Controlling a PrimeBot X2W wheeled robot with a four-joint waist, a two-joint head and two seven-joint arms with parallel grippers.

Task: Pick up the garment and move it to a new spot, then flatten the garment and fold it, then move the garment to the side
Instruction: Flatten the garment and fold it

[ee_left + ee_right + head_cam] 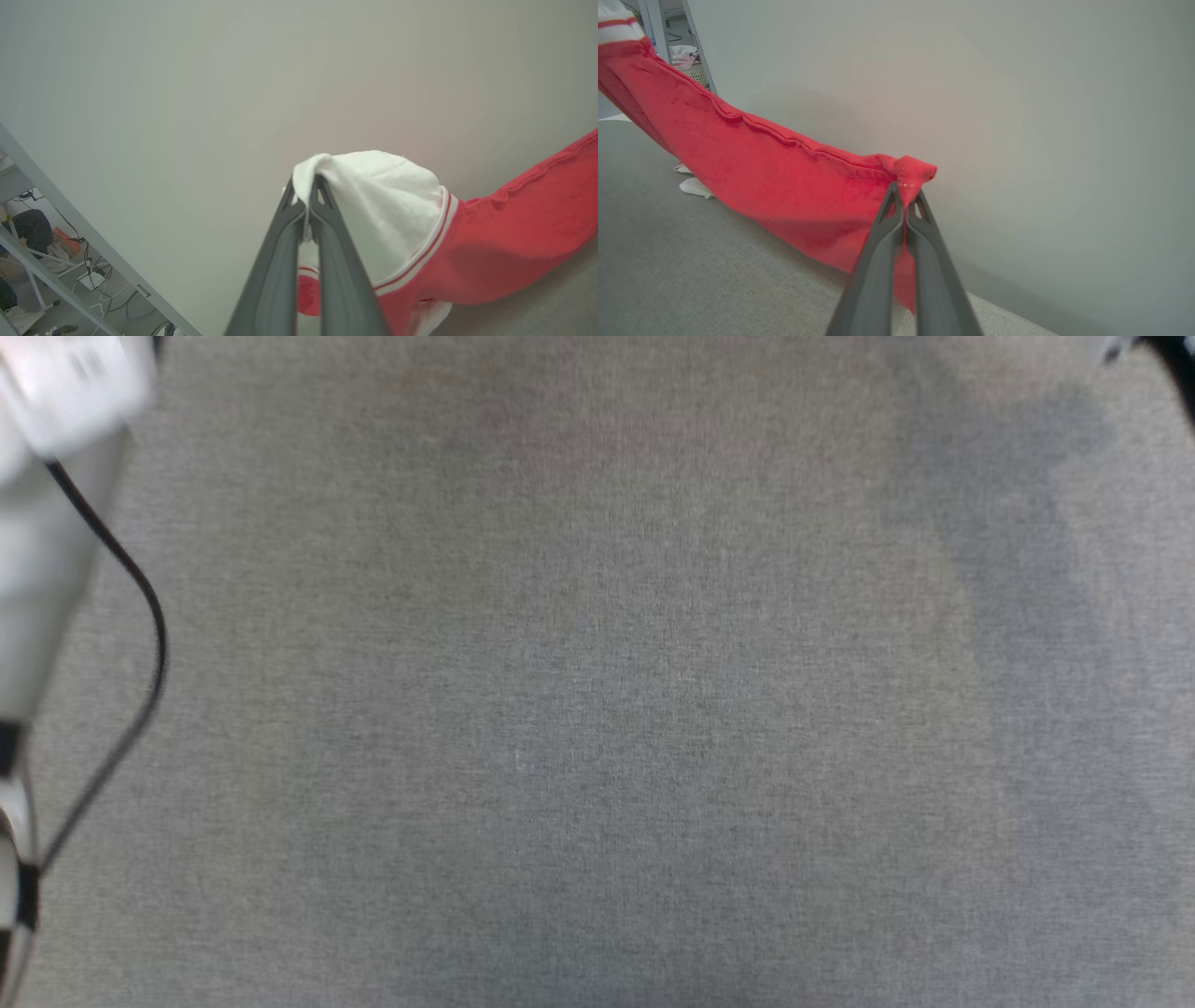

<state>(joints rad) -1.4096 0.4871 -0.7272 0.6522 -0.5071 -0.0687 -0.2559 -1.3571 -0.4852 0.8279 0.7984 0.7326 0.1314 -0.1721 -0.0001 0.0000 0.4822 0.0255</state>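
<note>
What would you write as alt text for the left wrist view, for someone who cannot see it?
The left tool, its two dark fingers pressed together, pinches the white sleeve of a red garment that stretches away to the right above a grey cloth surface. Behind is a plain pale wall.

The left gripper (306,189) has its two dark fingers (275,261) pressed together on a bunched fold of the white sleeve (383,200) of a red jersey T-shirt (514,233). The fold pokes up past the tips. Right of the fingers the sleeve meets red-and-white striped trim (437,235), and the red body stretches away to the right, with a grey cloth surface (551,308) below it. Beyond the tips is a pale wall (233,93). Left of the fingers, a white frame bar (93,252) slants across cables (107,294) lying on a floor.
</note>
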